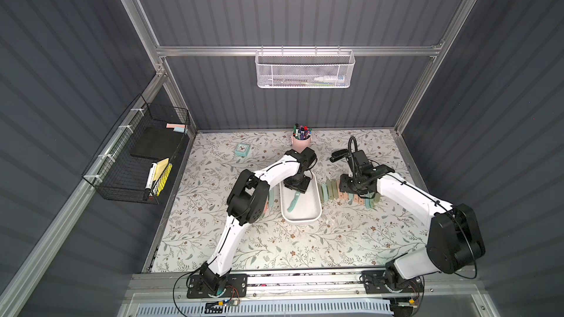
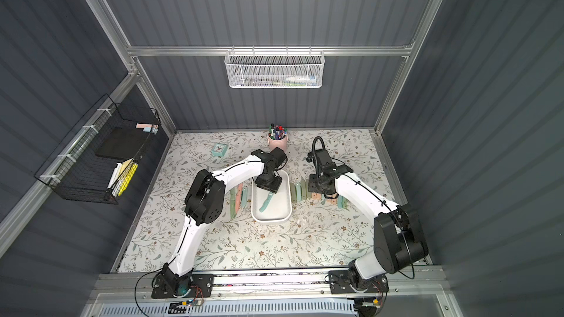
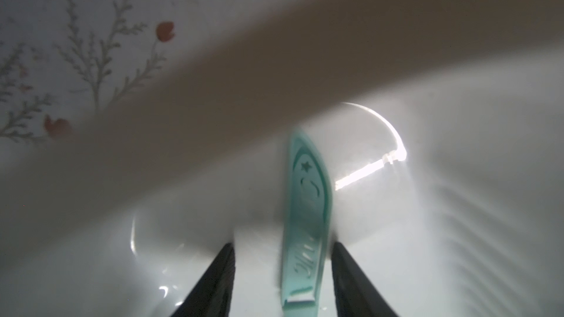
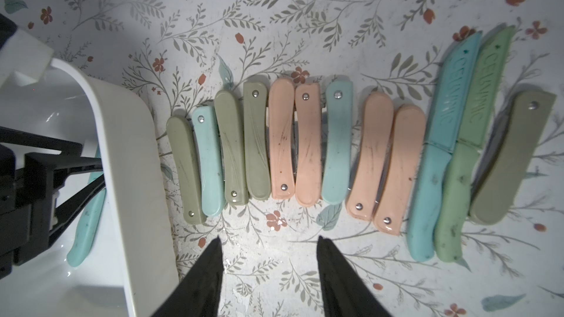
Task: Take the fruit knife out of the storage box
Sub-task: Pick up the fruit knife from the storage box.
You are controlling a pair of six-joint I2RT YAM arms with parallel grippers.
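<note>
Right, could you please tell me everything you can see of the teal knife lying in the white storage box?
The teal knife looks like matte moulded plastic, slim and slightly curved. In the left wrist view its sheath carries a star, a crescent and raised script. It lies slanted on the floor of the storage box, the only thing inside. The left hand straddles it, one finger at its edge, the other clear of it. It is not yet lifted.

Storage box [image 1: 306, 208] glossy white plastic; fruit knife [image 1: 293, 202] matt plastic.
</note>
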